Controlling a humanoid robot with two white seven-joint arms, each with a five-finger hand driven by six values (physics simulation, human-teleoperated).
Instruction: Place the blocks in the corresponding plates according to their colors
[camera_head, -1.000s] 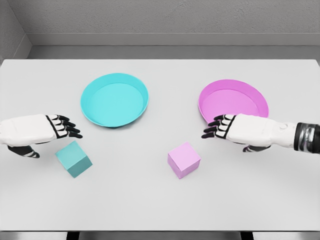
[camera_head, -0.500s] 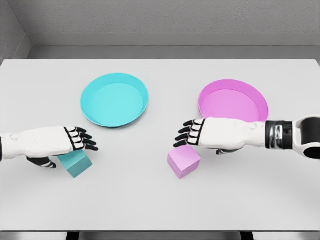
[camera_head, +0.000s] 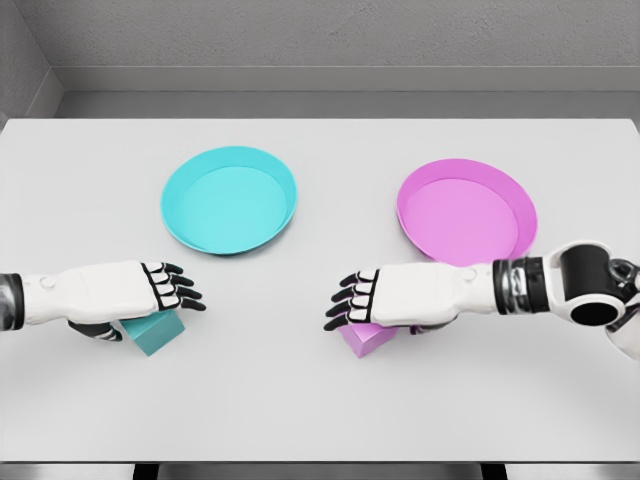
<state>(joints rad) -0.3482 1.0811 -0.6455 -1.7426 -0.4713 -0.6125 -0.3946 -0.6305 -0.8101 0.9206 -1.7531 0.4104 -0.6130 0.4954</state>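
The teal block (camera_head: 156, 333) is a small cube lying on the counter (camera_head: 320, 400) at about 7 o'clock from the teal plate (camera_head: 229, 200), mostly covered from above by the left robot hand (camera_head: 120, 293); only its lower right part shows. The pink block (camera_head: 368, 337) is a cube of like size at about 8 o'clock from the pink plate (camera_head: 466, 209), its top hidden under the right robot hand (camera_head: 400, 297). Both plates are round, shallow and rimmed, holding nothing, the teal one at 9 o'clock of the pink one, well apart.
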